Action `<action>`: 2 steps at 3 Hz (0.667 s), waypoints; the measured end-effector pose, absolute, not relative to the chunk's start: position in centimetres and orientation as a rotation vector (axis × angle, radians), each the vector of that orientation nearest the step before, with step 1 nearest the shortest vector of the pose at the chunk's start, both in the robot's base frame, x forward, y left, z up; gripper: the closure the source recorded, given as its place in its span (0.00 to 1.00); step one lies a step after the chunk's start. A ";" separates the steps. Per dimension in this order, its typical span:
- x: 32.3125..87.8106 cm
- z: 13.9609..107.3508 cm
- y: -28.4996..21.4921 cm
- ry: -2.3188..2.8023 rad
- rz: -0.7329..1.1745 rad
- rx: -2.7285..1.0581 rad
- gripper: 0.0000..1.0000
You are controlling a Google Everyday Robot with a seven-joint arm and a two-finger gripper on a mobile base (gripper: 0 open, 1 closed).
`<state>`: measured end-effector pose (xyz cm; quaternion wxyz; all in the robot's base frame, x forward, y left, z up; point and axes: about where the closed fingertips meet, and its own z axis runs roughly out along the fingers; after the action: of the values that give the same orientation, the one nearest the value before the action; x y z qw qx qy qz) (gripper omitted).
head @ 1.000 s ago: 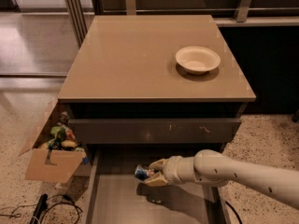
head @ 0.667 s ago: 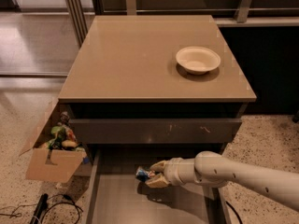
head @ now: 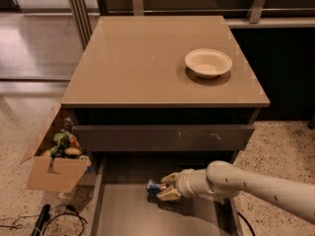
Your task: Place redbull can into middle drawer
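Observation:
The redbull can (head: 154,186) is a small blue-and-silver can, lying on its side low over the floor of the open middle drawer (head: 123,210). My gripper (head: 164,187) reaches in from the right and is shut on the can's right end, one finger above it and one below. The white arm (head: 256,186) runs off to the lower right. I cannot tell whether the can touches the drawer floor.
A cream bowl (head: 208,62) sits on the cabinet top (head: 147,63) at the back right. The dark scratched drawer front (head: 162,137) is above the open drawer. A cardboard box of items (head: 56,163) stands left of the cabinet, with black cables (head: 39,222) on the floor.
The gripper and can have moved lower and slightly right inside the drawer. The hold on the can is unchanged.

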<state>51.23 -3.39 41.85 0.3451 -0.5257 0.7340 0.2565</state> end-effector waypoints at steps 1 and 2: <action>51.5 38.8 -4.7 1.938 0.683 -1.370 1.00; 51.5 38.7 -4.7 1.940 0.684 -1.373 1.00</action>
<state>51.51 -4.67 38.65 0.3282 -0.5243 0.7411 0.2611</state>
